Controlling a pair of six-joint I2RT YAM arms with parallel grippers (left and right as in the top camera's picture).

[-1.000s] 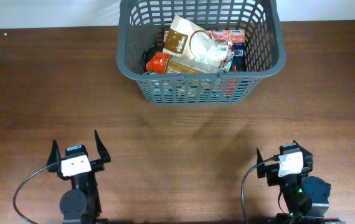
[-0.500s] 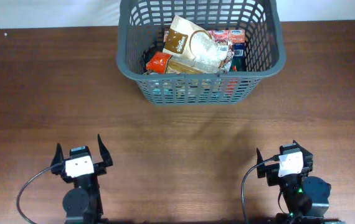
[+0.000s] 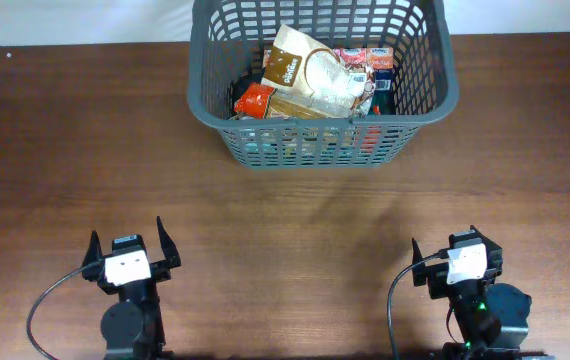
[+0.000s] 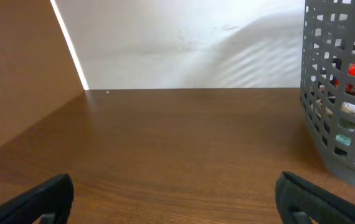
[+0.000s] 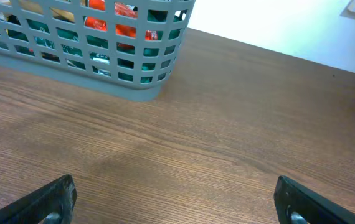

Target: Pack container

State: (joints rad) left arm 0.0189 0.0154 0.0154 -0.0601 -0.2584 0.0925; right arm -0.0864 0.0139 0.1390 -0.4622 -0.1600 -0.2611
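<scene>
The dark grey lattice container (image 3: 215,115) stands at the far middle of the table, holding several grocery packets, with a brown and white bag (image 3: 300,70) on top. It shows at the right edge of the left wrist view (image 4: 327,118) and at the top left of the right wrist view (image 5: 134,87). My left gripper (image 3: 127,240) is open and empty near the front left edge; its fingers frame bare wood (image 4: 174,196). My right gripper (image 3: 455,250) is open and empty near the front right edge, over bare wood (image 5: 174,199).
The brown wooden table (image 3: 285,220) spans the view. A white wall runs behind the table's far edge (image 4: 190,43). A wooden side panel (image 4: 15,74) stands at the left.
The left gripper drew back slightly toward the front edge and shifted a little right between the earliest frame and now. The right arm and the container have not moved.
</scene>
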